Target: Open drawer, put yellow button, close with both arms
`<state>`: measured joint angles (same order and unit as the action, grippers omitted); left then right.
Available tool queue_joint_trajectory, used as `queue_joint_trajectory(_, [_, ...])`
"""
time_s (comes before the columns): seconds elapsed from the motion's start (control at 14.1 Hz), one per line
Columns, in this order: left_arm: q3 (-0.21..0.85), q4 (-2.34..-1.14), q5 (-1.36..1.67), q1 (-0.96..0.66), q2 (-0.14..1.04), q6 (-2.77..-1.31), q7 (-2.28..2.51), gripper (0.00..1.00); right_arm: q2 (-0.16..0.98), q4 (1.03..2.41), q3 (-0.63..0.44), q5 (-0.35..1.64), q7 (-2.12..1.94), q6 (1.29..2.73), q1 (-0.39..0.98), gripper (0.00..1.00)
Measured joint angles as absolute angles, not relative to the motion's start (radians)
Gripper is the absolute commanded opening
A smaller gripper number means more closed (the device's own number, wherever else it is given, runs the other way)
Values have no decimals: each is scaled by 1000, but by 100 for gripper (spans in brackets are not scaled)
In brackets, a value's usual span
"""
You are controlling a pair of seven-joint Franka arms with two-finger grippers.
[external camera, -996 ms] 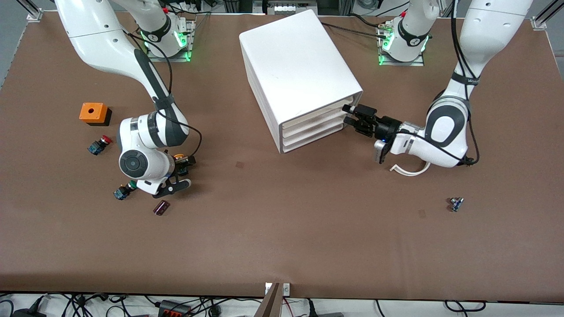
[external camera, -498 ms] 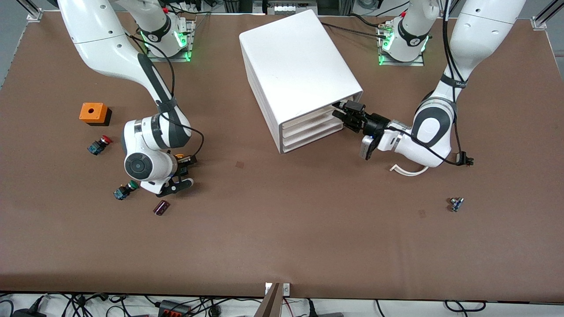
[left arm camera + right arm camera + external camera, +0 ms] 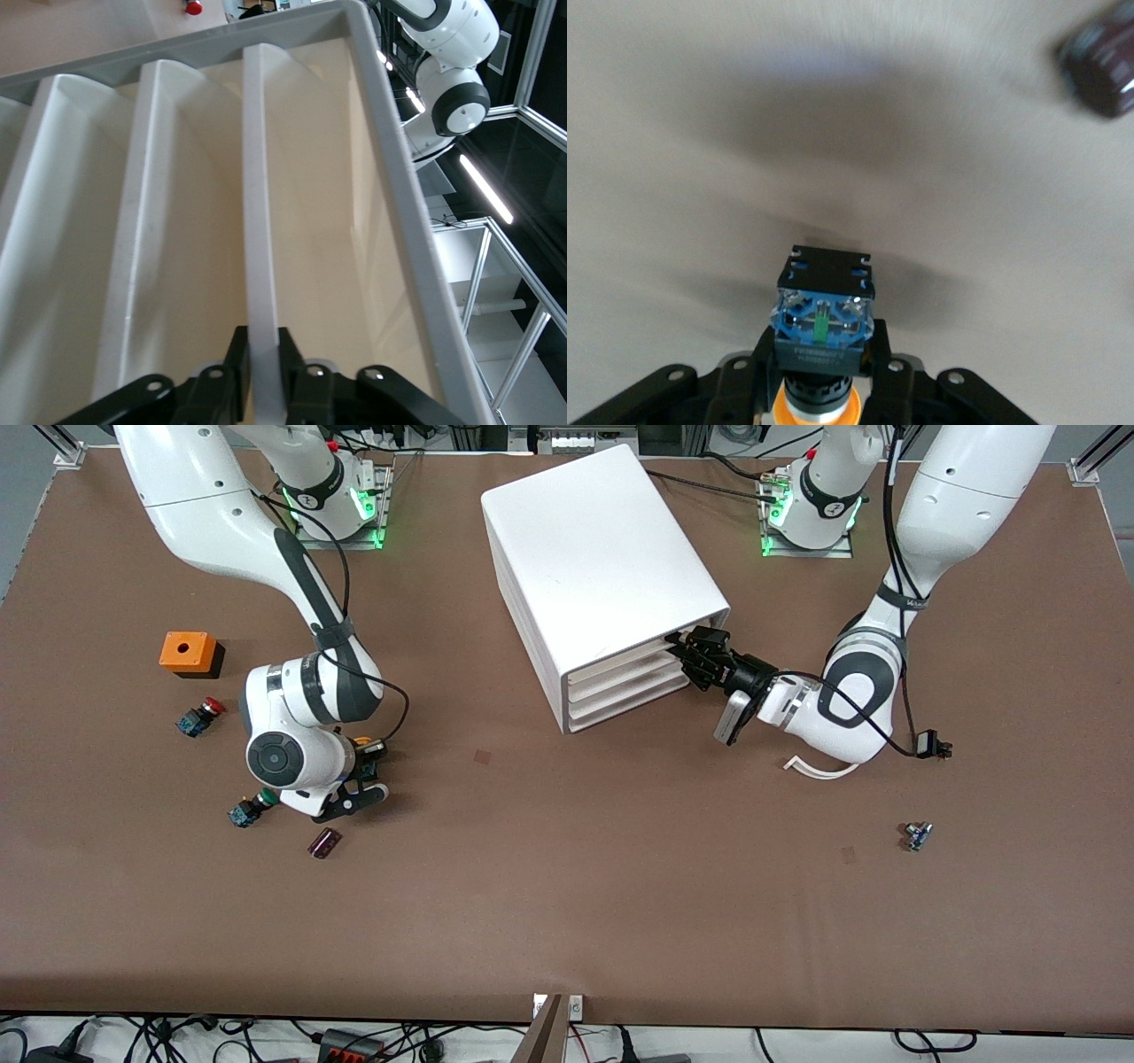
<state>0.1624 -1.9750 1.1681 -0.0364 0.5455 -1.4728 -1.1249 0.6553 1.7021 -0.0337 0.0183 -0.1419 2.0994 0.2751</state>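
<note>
The big white cabinet (image 3: 602, 558) stands mid-table with its drawer fronts toward the left arm's end. My left gripper (image 3: 687, 646) is at the front rim of the drawer (image 3: 625, 657), the topmost one. In the left wrist view its fingers (image 3: 236, 363) are shut on the drawer's white front rim (image 3: 257, 221). The drawer's front sits level with those of the lower drawers. My right gripper (image 3: 363, 762) is low at the table toward the right arm's end. It is shut on the yellow button (image 3: 824, 323), pinching its black-and-blue body. The orange-yellow cap (image 3: 361, 740) peeks out beside the wrist.
An orange box (image 3: 188, 653), a red-capped button (image 3: 199, 716), a green-capped button (image 3: 248, 808) and a dark maroon part (image 3: 324, 842) lie around the right gripper. A white curved strip (image 3: 819, 769) and a small part (image 3: 918, 835) lie near the left arm.
The left gripper moved in to the cabinet and shut on the top drawer's rim. The right gripper, open around the yellow button a second ago, has shut on it.
</note>
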Motion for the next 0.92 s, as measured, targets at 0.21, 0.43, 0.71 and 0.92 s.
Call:
queue_joint_trajectory(0.21, [163,-1975,1168,-35,546,-1473,-1118,1,629,1618,-30,19,-145,2049,280,5])
queue_joint_trajectory(0.43, [161,-1957,1168,-24,546,-1476,-1046,1,615,1517,-21,26,-146,2017,314,2])
queue_joint_trajectory(0.71, [151,-1876,1149,10,551,-1495,-942,1,604,1408,-17,28,-146,2013,389,0])
queue_joint_trajectory(0.92, [144,-1790,1111,22,580,-1500,-893,1,591,1335,-15,29,-145,2011,428,0])
